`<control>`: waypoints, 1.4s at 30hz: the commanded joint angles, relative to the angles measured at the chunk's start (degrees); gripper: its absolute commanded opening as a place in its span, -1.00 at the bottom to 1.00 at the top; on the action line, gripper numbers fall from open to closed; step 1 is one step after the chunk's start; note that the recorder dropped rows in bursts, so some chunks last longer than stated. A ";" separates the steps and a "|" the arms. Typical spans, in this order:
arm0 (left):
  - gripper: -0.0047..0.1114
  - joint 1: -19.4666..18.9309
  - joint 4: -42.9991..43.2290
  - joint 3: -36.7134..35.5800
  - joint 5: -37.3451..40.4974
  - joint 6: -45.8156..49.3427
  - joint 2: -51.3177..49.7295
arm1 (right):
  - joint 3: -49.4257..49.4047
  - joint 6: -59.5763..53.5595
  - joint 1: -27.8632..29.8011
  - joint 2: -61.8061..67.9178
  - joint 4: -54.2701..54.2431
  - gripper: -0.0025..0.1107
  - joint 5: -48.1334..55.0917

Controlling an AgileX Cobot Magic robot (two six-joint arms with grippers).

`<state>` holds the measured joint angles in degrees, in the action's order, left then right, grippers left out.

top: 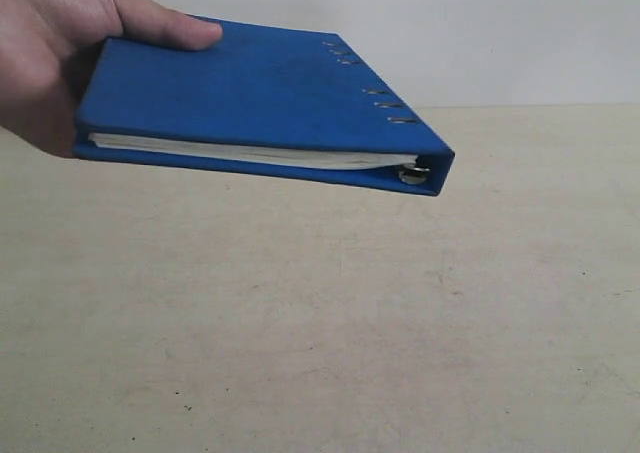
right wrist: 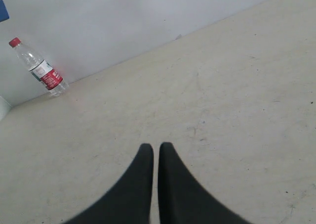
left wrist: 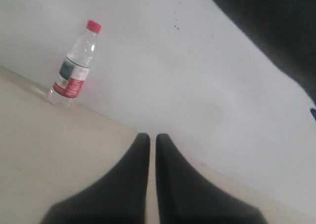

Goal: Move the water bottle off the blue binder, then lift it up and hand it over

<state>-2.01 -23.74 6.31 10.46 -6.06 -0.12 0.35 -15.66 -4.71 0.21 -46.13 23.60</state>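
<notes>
A person's hand (top: pixel 45 43) holds the blue binder (top: pixel 250 98) in the air above the table at the upper left of the exterior view, white pages showing at its edge. The water bottle (left wrist: pixel 74 66) (right wrist: pixel 40 68), clear with a red cap, stands upright on the table by the white wall, far from both grippers and apart from the binder. My left gripper (left wrist: pixel 152 136) is shut with nothing between its black fingers. My right gripper (right wrist: pixel 155 147) is shut too, hovering over bare table. Neither gripper shows in the exterior view.
The beige table (top: pixel 330 323) spreads below the binder. A white wall (right wrist: pixel 123 21) borders the table behind the bottle. A dark shape (left wrist: pixel 276 21) fills one corner of the left wrist view. A bit of blue (right wrist: pixel 3 10) shows at the right wrist view's edge.
</notes>
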 commanded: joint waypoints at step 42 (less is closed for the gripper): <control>-0.84 0.10 15.90 -6.31 10.53 7.50 0.12 | -0.35 0.11 0.11 -0.12 0.20 -0.96 0.17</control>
<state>-2.01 -6.35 -0.01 21.50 4.84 -0.12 0.35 -15.43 -4.71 0.21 -46.13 23.60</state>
